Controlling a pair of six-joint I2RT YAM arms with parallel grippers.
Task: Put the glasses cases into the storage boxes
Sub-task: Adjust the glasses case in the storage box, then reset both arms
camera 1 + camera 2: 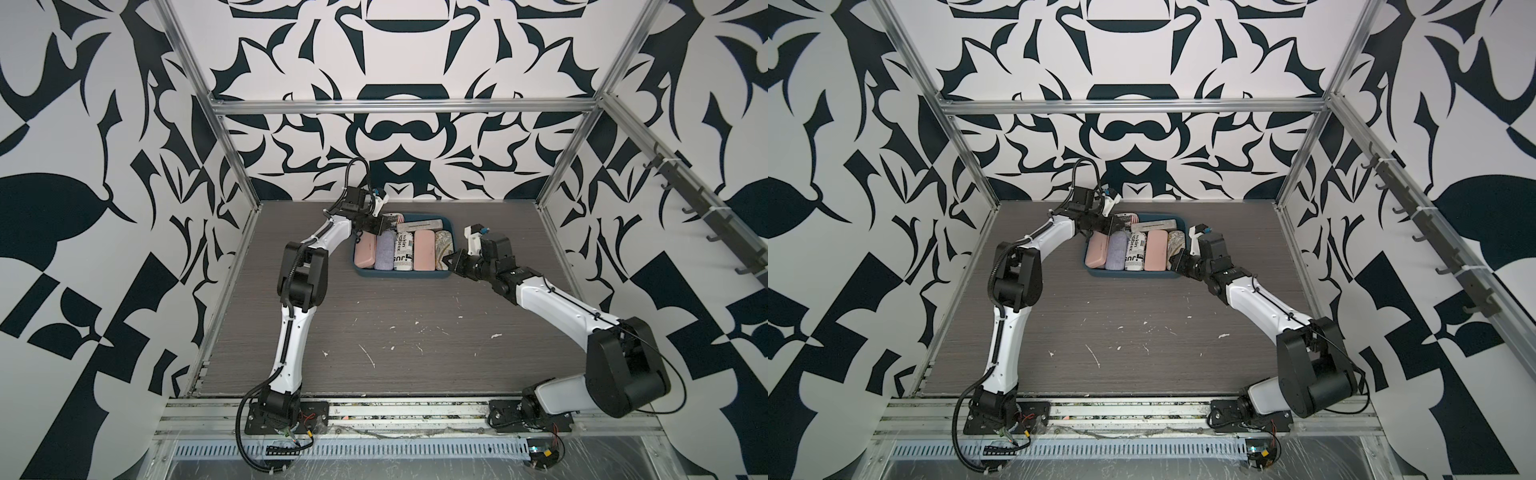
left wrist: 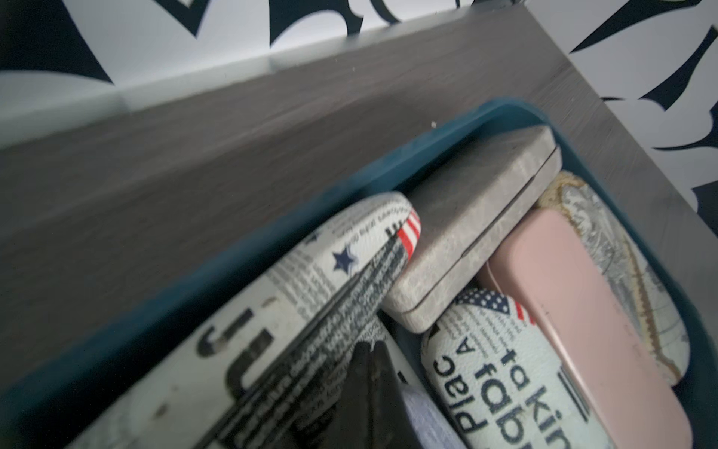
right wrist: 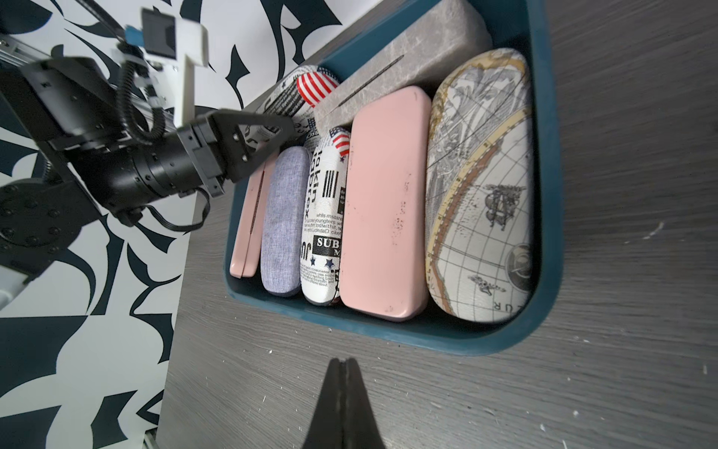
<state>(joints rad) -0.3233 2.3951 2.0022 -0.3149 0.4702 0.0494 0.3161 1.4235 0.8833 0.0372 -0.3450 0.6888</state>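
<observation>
Toward the far edge of the desk [image 1: 374,316], about midway between its left and right edges, sits the dark teal tray [image 1: 400,274], with seven glasses cases [image 3: 324,217] visible in it. Five lie side by side, running from its near wall to its far wall. From the left they are a narrow pink case [image 3: 248,217] tipped on its edge, a lavender case [image 3: 283,217], a newspaper-print case [image 1: 402,251], a flat pink case [image 3: 384,202] and a map-print case [image 3: 481,186] against the right wall. A grey case [image 2: 466,233] and a flag newsprint case [image 2: 311,272] rest across their far ends (the red stripes show near the tray's far left corner).

The left gripper [image 1: 384,227] reaches over the tray's far left corner. Its jaws are closed on nothing and its tip is at the flag newsprint case. The right gripper [image 3: 342,365] is also closed and empty. It hangs over bare desk just outside the tray's near wall, by the right corner.

The desk is grey wood-grain, marked with white flecks [image 1: 368,353] and scratches toward its near middle. Walls [image 1: 83,124] of white with bold dark navy shapes enclose it on three sides. Aluminium frame bars [image 1: 399,106] brace them, and a rail of dark hooks [image 1: 706,216] runs along the right wall. Both arm bases are bolted to metal rails along the near edge, above a slotted cable duct [image 1: 374,451].
</observation>
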